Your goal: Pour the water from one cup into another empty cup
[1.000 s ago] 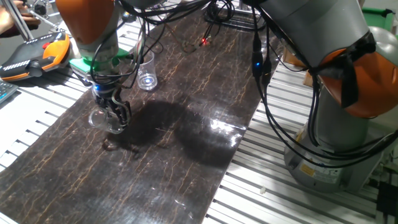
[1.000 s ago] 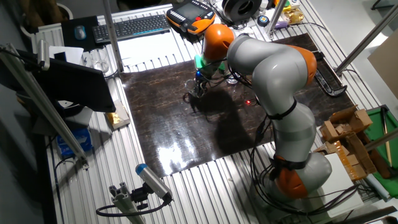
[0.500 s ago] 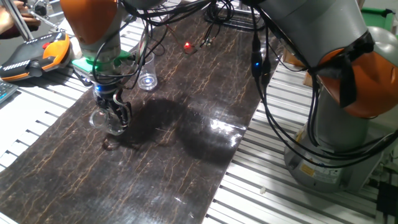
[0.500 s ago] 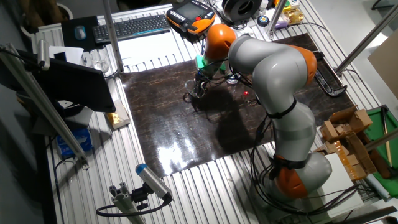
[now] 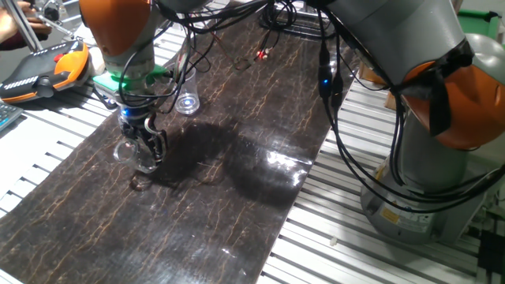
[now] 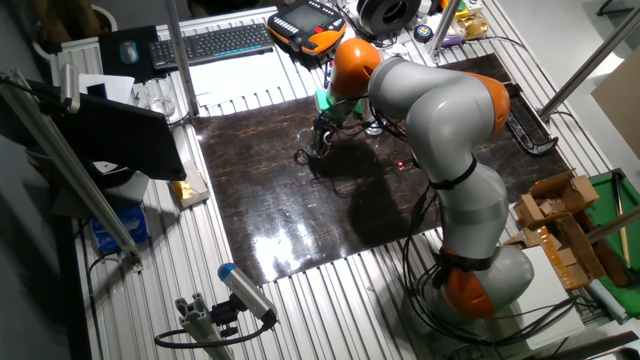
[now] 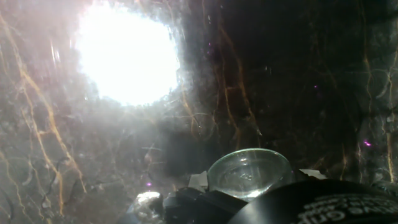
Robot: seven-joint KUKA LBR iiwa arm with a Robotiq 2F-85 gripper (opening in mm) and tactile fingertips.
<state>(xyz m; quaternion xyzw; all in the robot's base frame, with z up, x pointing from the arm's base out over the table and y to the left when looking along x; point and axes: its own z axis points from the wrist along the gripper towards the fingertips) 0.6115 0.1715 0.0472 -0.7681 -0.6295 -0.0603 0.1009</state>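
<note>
Short squat glass [image 5: 132, 154] tilted just above the dark marbled mat [image 5: 237, 181], near its left edge, clamped between the fingers of the gripper [image 5: 145, 147]. Seen from above in the hand view as a round clear rim [image 7: 250, 173] just past the black fingers. Taller tapered cup [image 5: 186, 91] upright near the mat's far left corner, apart from the glass. Orange teach pendant [image 5: 43, 67] off the mat's far left corner.
</note>
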